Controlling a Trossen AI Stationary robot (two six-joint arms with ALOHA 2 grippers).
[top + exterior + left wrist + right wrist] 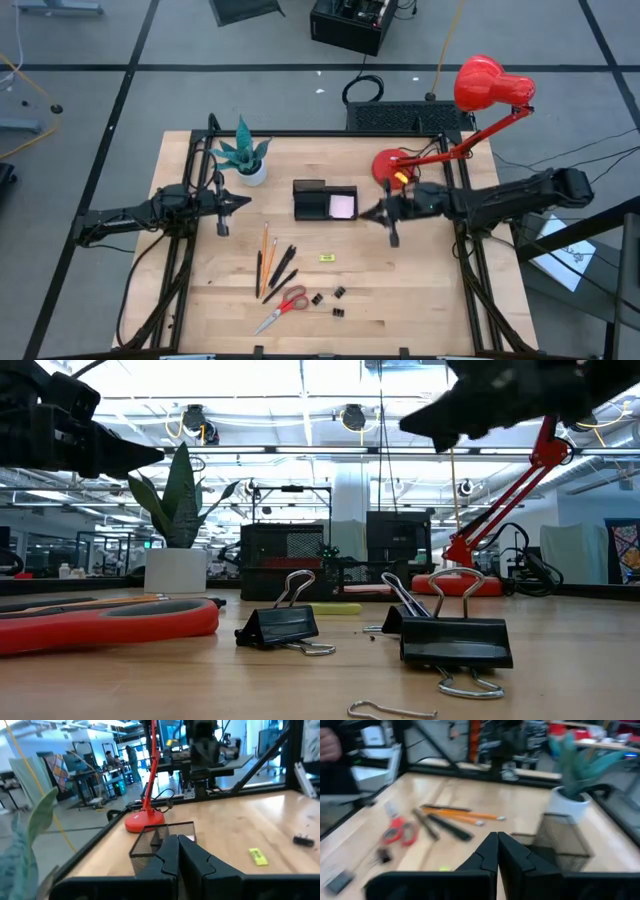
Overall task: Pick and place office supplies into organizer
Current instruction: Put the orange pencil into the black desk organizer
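High view: left gripper (243,202) left of organizer (324,200), right gripper (364,213) right; both pinched closed, empty. Supplies unpicked: scissors (284,306), pencils (266,245) nearer.

1. A potted teal plant (245,157) is standing near the table's far left corner, in a white pot.
2. A red desk lamp (470,115) is sitting at the far right, its round base (392,165) resting on the wood and its shade (487,84) reaching out past the edge.
3. A black box-like object is standing just beyond the far edge of the wooden table (420,300).
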